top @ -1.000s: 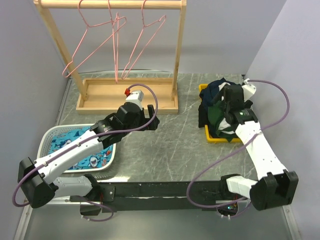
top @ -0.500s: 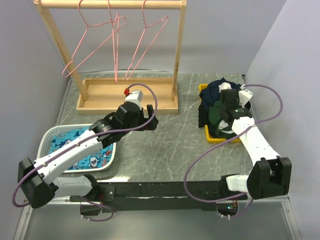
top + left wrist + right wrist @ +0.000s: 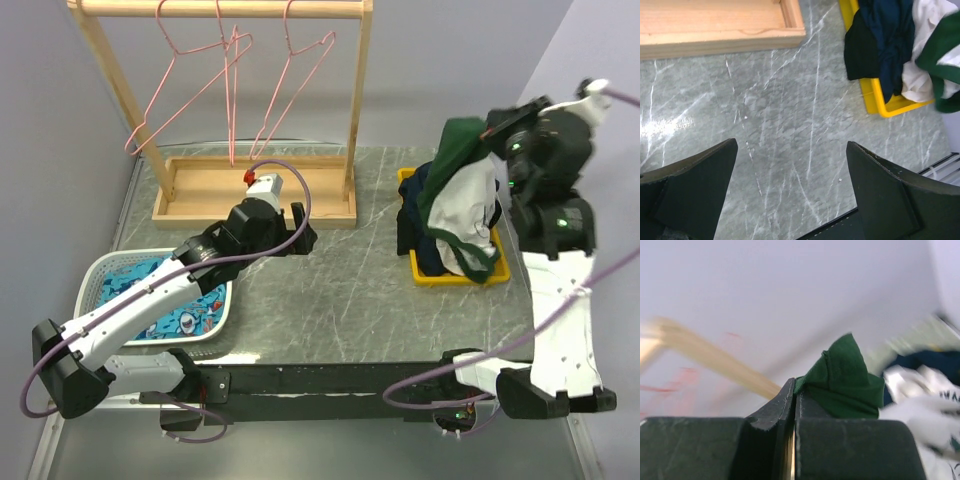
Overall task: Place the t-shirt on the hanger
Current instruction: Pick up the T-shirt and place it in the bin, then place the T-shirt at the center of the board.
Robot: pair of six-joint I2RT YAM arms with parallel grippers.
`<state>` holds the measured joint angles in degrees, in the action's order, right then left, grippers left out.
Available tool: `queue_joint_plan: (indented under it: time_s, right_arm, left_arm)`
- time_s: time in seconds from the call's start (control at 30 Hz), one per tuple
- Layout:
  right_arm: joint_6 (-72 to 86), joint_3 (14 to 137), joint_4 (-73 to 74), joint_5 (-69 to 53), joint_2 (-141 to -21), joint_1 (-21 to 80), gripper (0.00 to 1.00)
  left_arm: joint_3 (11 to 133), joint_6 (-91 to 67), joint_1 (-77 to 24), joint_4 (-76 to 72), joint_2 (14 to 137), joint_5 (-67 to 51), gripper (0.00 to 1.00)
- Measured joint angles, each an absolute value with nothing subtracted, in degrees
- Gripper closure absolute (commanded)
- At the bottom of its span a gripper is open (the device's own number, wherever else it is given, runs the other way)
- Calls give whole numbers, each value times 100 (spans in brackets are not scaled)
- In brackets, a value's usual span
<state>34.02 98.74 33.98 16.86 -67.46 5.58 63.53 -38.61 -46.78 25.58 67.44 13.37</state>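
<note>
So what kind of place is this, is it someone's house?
Probably a robot practice bench, not a home: two white robot arms fixed at a grey marble-look table, a wooden clothes rack with thin pink wire hangers, and a yellow tray of clothes.

Nothing in these views can be read with certainty as a word, number or brand. The only trace of writing is on the dark green and pale grey-white t-shirt [image 3: 855,382]. A short row of dark print [image 3: 948,396] lies on its pale cloth at the right edge of the right wrist view. The strokes look like capital letters, but they are blurred and cut off by the frame edge, too smeared to spell out.
</note>
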Motion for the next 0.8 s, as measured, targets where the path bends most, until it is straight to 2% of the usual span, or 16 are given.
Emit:
queue_joint_plan:
  time_s: [0.3, 0.47, 0.57, 0.67, 0.7, 0.8]
  right_arm:
    - [3614, 12293, 3356, 128, -7279, 687, 100]
    - [3656, 12945, 3315, -193, -7850, 1955, 100]
    - [3638, 12868, 3247, -279, -8103, 2620, 100]
    - [3640, 12173, 3083, -486, -8342, 2987, 100]
    - [3638, 12036, 3087, -572, -8451, 3011, 99]
    - [3588, 11854, 3173, -878, -9087, 2995, 68]
  left_arm:
    - [6724, -3830, -4678, 2587, 6676, 1334, 4]
    - [6737, -3815, -4678, 2604, 6464, 1341, 4]
    - [6735, -3817, -4678, 2641, 6302, 1400, 2]
    - [6641, -3826, -4676, 2670, 6049, 1511, 3]
    - [6584, -3841, -4674, 2685, 5977, 1544, 5]
    - [6313, -3876, -4672, 2692, 5798, 1636, 14]
